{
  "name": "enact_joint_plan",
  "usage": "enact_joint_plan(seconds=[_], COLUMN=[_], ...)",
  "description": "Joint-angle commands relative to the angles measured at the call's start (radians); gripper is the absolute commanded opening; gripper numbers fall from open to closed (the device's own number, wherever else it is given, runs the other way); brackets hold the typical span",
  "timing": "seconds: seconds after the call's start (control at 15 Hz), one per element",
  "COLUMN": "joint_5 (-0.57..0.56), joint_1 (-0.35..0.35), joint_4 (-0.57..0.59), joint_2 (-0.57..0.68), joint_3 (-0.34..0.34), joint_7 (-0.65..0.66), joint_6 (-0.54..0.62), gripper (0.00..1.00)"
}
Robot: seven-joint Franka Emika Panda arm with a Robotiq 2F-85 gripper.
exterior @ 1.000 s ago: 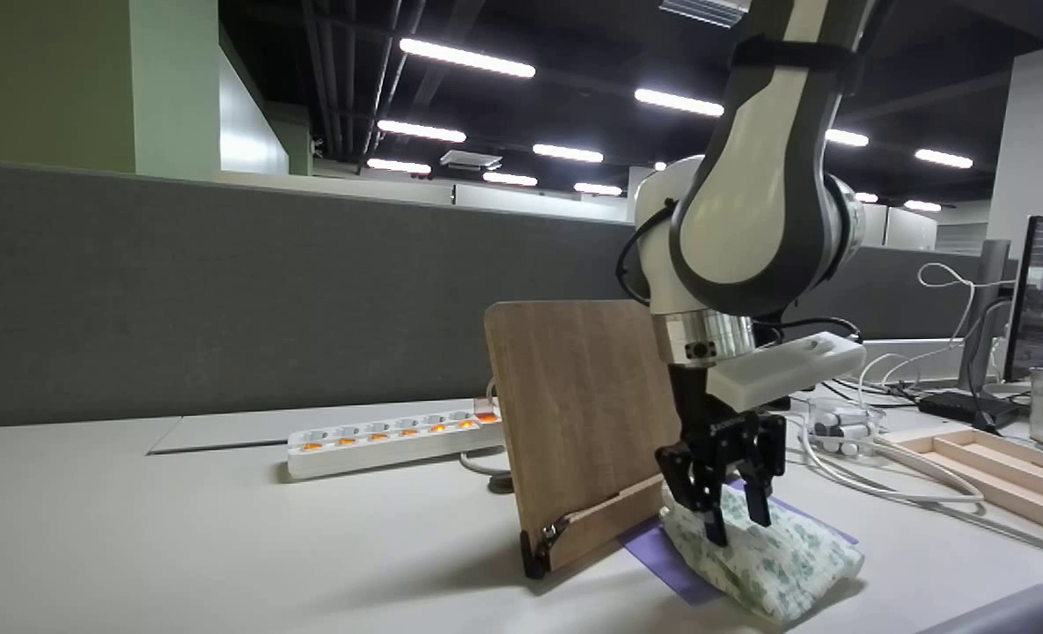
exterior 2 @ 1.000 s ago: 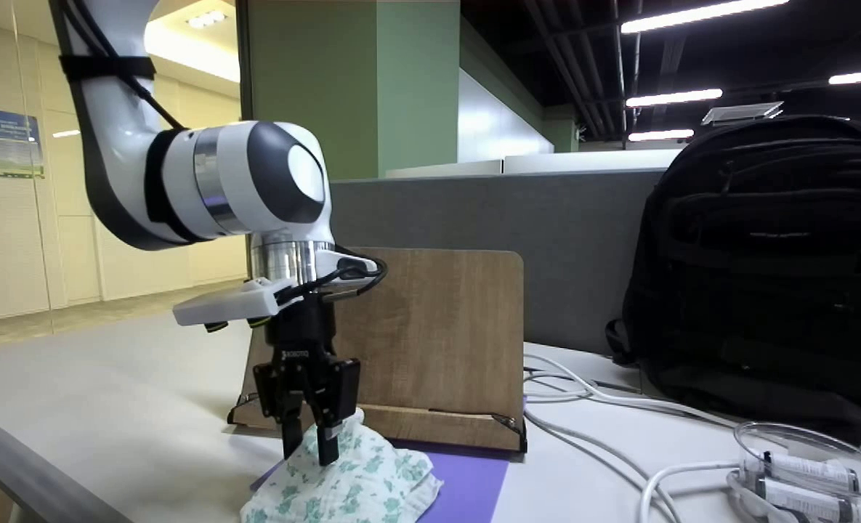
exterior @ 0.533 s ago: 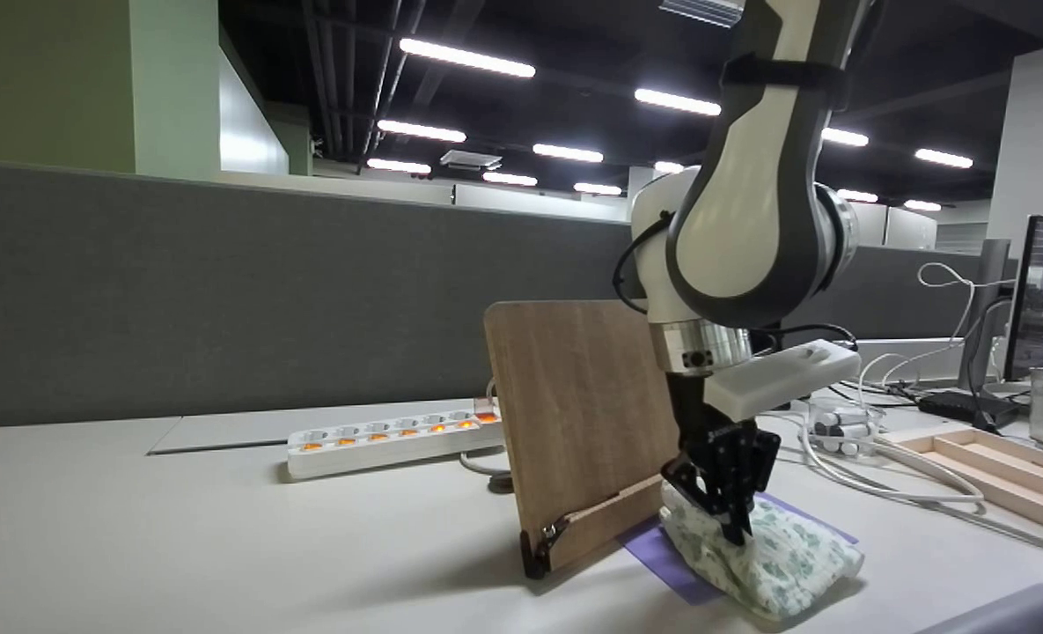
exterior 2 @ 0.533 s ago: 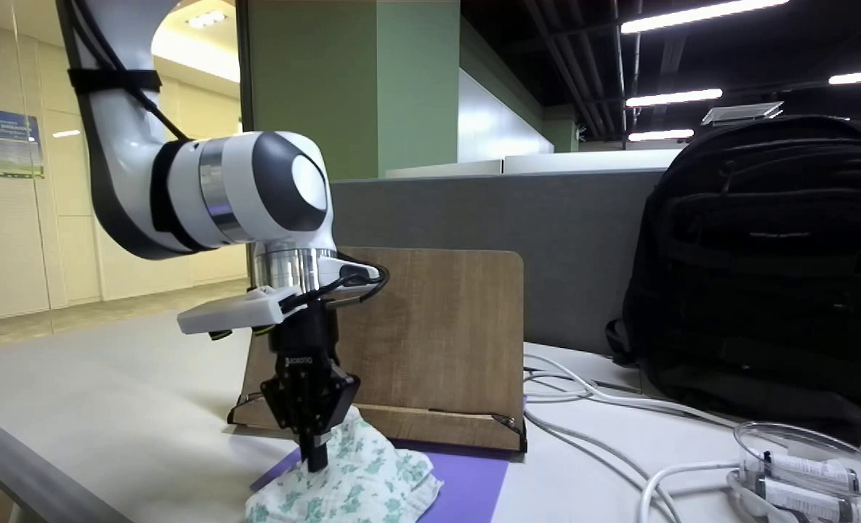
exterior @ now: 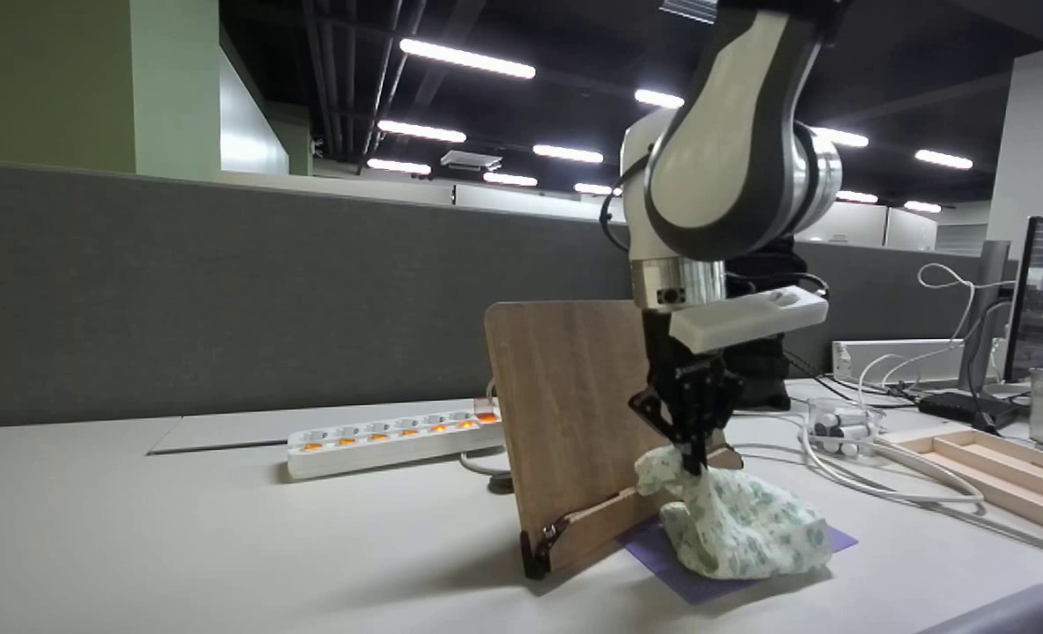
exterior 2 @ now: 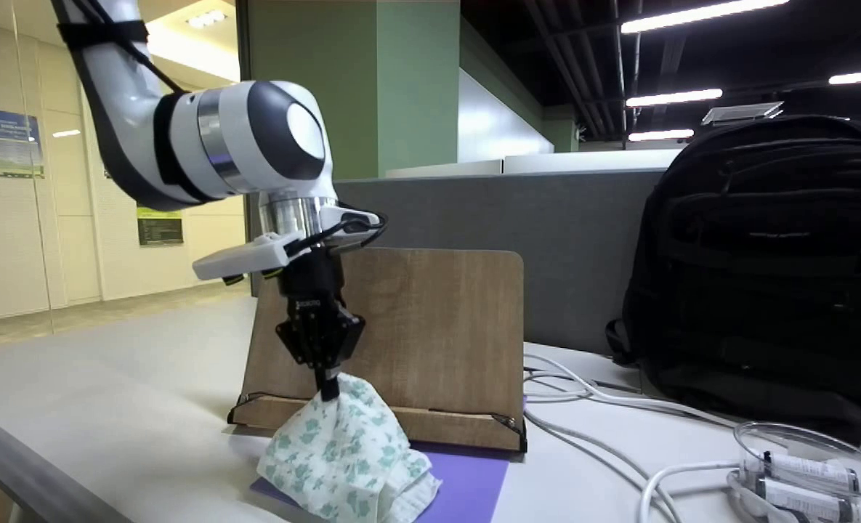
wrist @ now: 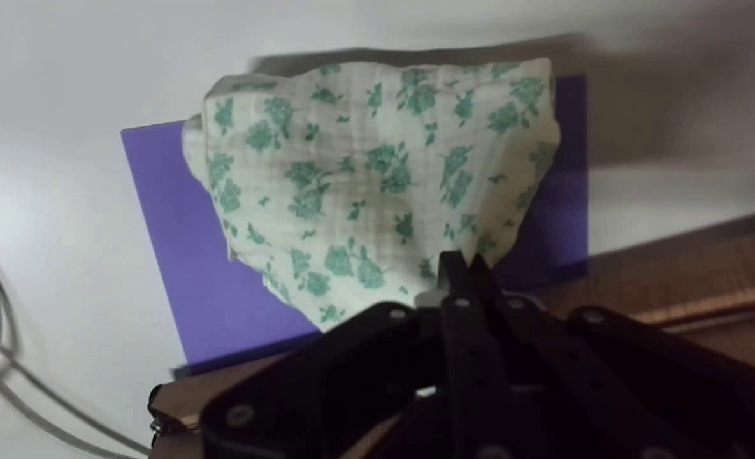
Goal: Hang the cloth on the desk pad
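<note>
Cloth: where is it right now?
In an exterior view, the cloth is low, left of centre: pinched in the gripper, in front of the wooden board, over the purple sheet.

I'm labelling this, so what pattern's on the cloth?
Green flowers on whitish cloth, clearest in the wrist view.

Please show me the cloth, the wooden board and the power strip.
Cloth (wrist: 367, 182), in the wrist view: on its printed middle.
Wooden board (exterior 2: 437, 330), in an exterior view: on its front face.
Power strip (exterior: 393, 452), in an exterior view: on its long white side.
</note>
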Motion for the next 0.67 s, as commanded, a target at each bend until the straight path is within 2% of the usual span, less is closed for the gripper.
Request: enact_joint_plan(seconds=[0.0,0.13,0.27,0.6], joint_5=[0.146,0.201,0.209,0.109], joint_1=[-0.032,-0.050,-0.068,-0.104], joint_4=[0.058,0.105,0.154,0.278], joint_2=[-0.093,-0.122,-0.143,-0.186], joint_3=[0.067,0.090,0.107,0.156], joint_7=[0.035,0.055,0.079,0.201], joint_6=[-0.131,-0.168,-0.180,-0.176], gripper=[0.00,0.00,0.00,0.00])
